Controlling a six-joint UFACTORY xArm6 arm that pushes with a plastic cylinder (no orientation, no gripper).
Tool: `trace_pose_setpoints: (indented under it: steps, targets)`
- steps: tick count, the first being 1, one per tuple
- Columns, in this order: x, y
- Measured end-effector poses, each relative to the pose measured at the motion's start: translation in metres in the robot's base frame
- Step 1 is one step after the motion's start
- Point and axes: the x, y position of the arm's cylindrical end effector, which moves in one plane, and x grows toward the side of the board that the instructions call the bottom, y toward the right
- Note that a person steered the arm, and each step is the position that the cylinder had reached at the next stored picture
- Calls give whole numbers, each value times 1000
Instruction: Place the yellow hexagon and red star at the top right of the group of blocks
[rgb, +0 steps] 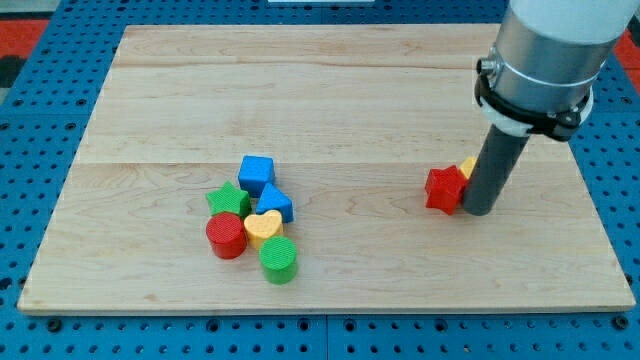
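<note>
The pushing step is in hand. My tip (477, 209) has no fingers, so nothing is gripped; it is only pressed against things. The red star (444, 189) is touching my tip on the view's left side. The yellow hexagon (468, 167) is mostly hidden just behind my tip, so only a small yellow corner is seen. The group of blocks (253, 219) is well apart, toward the view's left. Next, both pieces should probably be pushed closer to that group's top right.
</note>
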Motion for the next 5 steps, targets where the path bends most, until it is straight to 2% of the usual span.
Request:
trace_pose_setpoints:
  steps: [1, 2, 3, 4, 5]
  targets:
    - [-32, -22]
    - [-45, -37]
    - [-9, -34]
    - [-3, 13]
    - [-19, 50]
